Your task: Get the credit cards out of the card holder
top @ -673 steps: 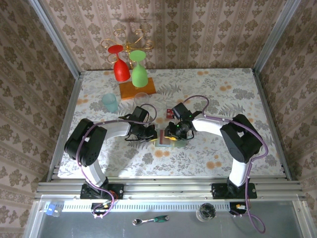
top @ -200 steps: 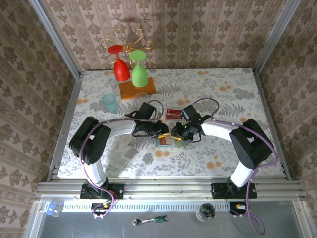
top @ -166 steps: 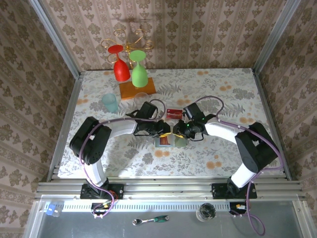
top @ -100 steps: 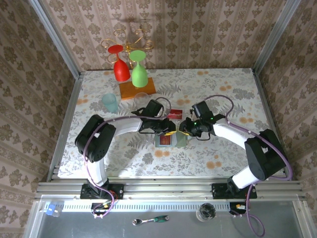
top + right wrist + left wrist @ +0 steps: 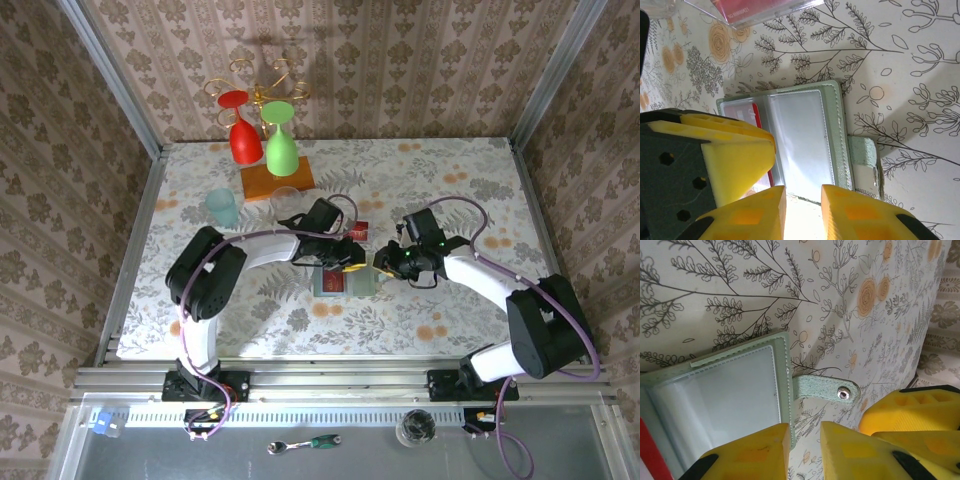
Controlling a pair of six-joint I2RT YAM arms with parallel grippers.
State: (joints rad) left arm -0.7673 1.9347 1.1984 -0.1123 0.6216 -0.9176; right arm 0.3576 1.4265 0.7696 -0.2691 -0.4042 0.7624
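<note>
Arms swung rightward; left end effector and right end effector ajar by card holder, red card inside.

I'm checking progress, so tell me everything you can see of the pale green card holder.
The pale sage-green card holder, leather-like with stitched edges, lies open flat on the floral tablecloth. Two clear-fronted pocket panels face up; a red card is in one. A closing strap with a metal snap sticks out sideways. The left hand hovers above its panels, the right hand at its strap side; contact is unclear.
</note>
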